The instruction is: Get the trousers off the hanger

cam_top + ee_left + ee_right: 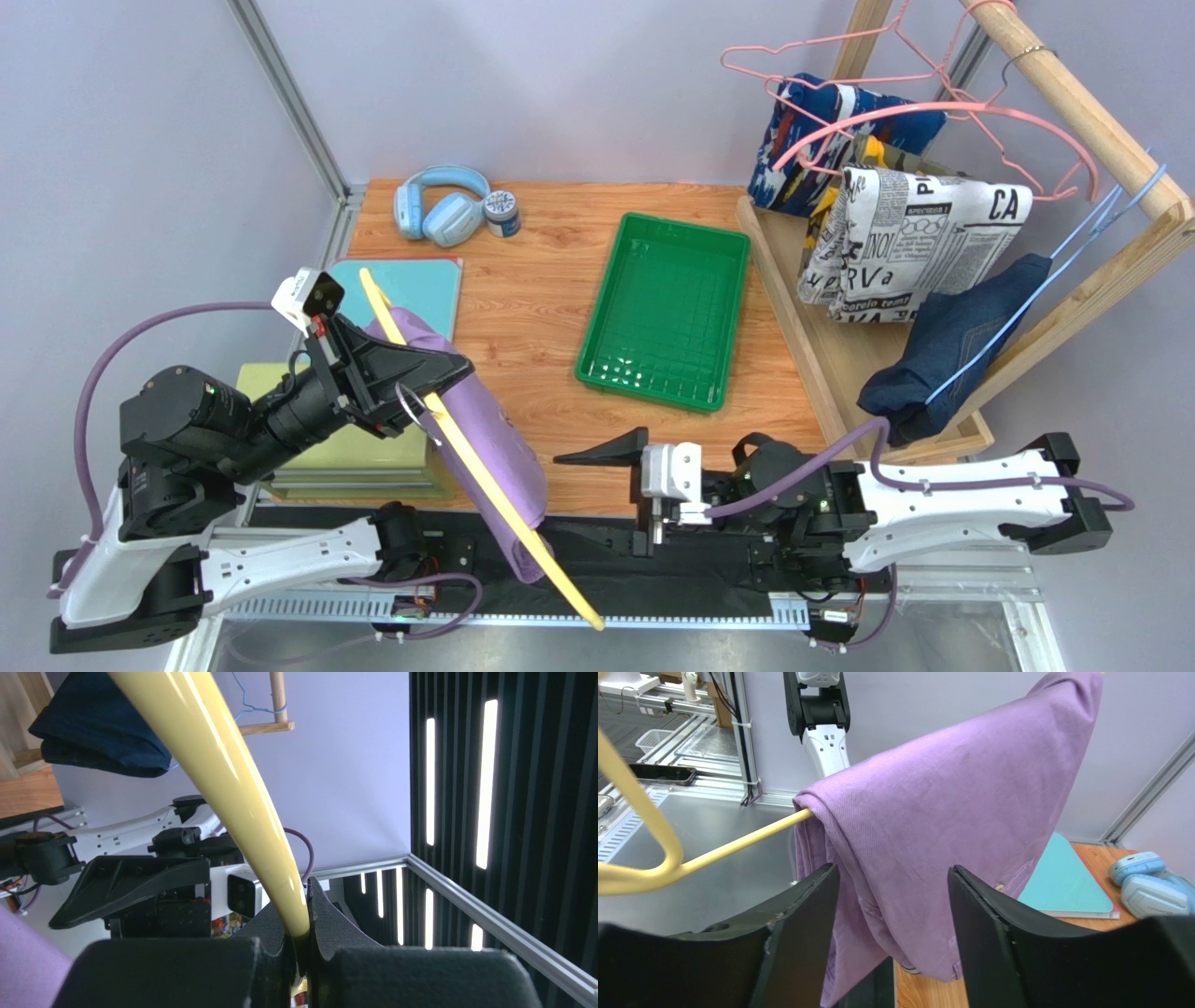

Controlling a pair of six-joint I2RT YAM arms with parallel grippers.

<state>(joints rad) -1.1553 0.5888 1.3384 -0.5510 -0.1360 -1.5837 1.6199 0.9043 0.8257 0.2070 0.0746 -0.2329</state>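
- Left pincer point(302, 932) is shut tight on the yellow hanger point(224, 791).
- Right pincer point(892, 875) stands open and holds nothing, just beside that hanger.
- Purple trousers point(934, 826) are draped over the hanger, not yet removed.
- Newsprint trousers point(912, 238) and denim trousers point(968, 336) hang well apart from it, so most work is left, I judge.
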